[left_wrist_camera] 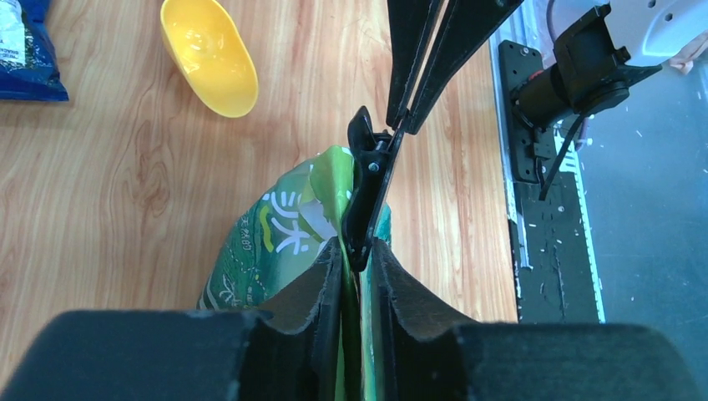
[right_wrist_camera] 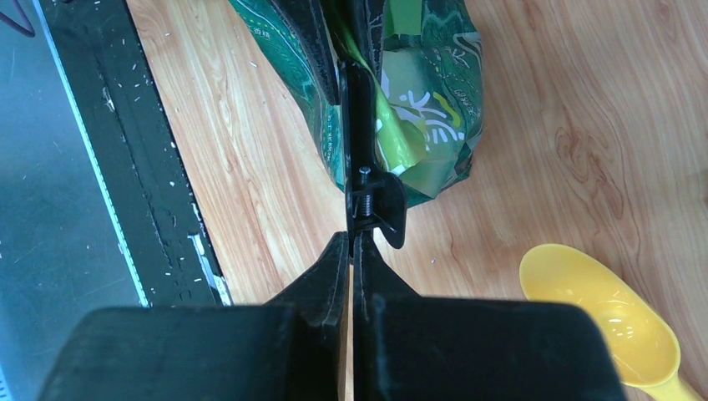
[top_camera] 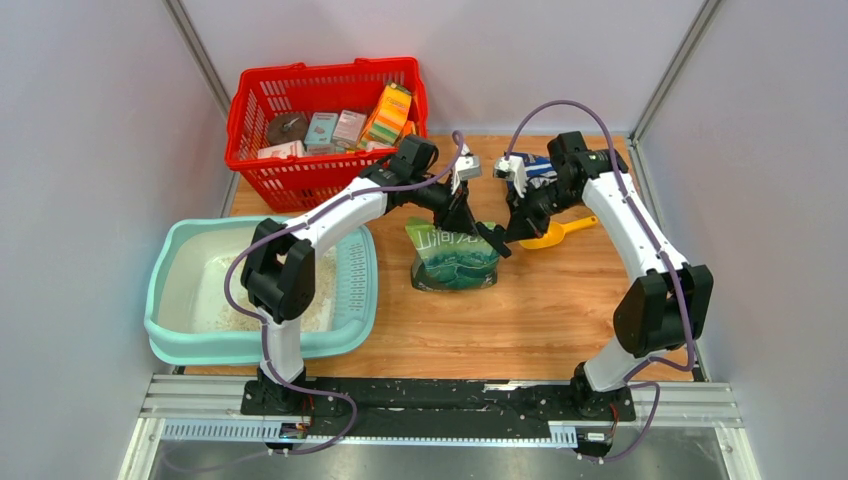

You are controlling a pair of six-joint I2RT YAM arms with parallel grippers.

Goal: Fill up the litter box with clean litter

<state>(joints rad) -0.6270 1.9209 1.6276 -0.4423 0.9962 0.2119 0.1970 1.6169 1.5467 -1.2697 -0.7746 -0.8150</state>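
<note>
The pale teal litter box (top_camera: 175,345) sits at the left of the table, with a thin layer of pale litter (top_camera: 240,318) on its white floor. A green printed bag (top_camera: 455,262) stands mid-table, its folded top held by a black clip (left_wrist_camera: 368,189). My left gripper (top_camera: 480,230) is shut on the bag's top edge (left_wrist_camera: 330,180) just beside the clip. My right gripper (top_camera: 513,230) is shut on the clip's handle (right_wrist_camera: 373,209), facing the left gripper. The bag (right_wrist_camera: 426,100) stands below both. The bag's contents are hidden.
A yellow scoop (top_camera: 557,234) lies on the wood right of the bag, but left of it in the left wrist view (left_wrist_camera: 209,54). A blue packet (top_camera: 533,170) lies behind it. A red mesh basket (top_camera: 325,150) with boxes stands at the back left.
</note>
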